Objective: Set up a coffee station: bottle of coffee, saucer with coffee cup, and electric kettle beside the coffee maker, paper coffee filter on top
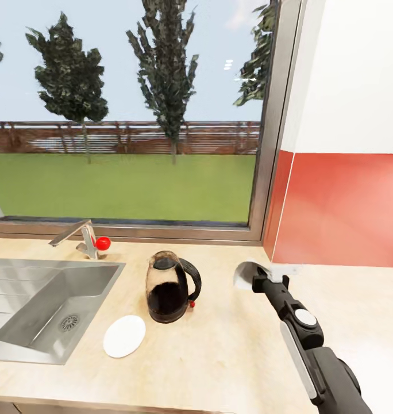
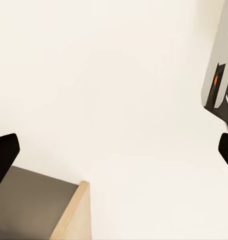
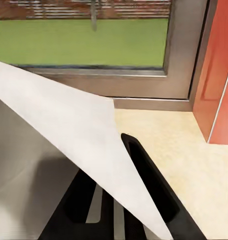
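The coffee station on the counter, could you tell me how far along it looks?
Done: the electric kettle stands on the countertop with the saucer beside it. In hand: the right gripper holds the paper filter in its jaws, short of the maker. Left: filter on top, cup, coffee bottle.

Sink and faucet looked brushed metal; countertop matt, stone-like beige. Kettle was glossy dark glass with black plastic handle. Paper coffee filter was matt white; saucer smooth white.
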{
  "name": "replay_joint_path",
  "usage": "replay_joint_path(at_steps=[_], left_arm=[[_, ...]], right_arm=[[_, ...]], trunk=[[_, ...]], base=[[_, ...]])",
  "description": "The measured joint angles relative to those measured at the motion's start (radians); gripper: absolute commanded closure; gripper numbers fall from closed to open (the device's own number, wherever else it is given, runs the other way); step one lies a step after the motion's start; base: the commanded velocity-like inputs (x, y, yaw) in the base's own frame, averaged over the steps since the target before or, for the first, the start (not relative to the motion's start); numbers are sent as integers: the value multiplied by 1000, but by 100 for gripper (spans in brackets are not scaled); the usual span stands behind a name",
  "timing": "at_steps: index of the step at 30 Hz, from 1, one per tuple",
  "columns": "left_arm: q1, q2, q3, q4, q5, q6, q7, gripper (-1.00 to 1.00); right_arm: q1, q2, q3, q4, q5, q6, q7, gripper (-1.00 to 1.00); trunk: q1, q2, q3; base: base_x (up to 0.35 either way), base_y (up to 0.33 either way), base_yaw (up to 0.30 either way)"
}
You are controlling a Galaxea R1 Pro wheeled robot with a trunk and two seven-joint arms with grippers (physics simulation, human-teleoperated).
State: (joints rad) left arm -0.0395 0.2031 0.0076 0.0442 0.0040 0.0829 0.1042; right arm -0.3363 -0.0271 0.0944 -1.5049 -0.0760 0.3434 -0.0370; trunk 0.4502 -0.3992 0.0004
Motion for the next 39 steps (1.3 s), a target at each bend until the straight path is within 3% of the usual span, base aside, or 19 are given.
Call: replay_joint_path(at_steps=[24, 39], left_arm=[[-1, -1, 4, -2, 3, -3, 4, -100], [-1, -1, 0, -3, 5, -4, 6, -100]], right_arm=[[-1, -6, 4, -16, -1, -3, 1, 100], [0, -7, 3, -15, -1, -4, 1, 100]], trunk=[[0, 0, 0], [0, 0, 0]], base=[[-325, 152, 6], [-312, 196, 238]])
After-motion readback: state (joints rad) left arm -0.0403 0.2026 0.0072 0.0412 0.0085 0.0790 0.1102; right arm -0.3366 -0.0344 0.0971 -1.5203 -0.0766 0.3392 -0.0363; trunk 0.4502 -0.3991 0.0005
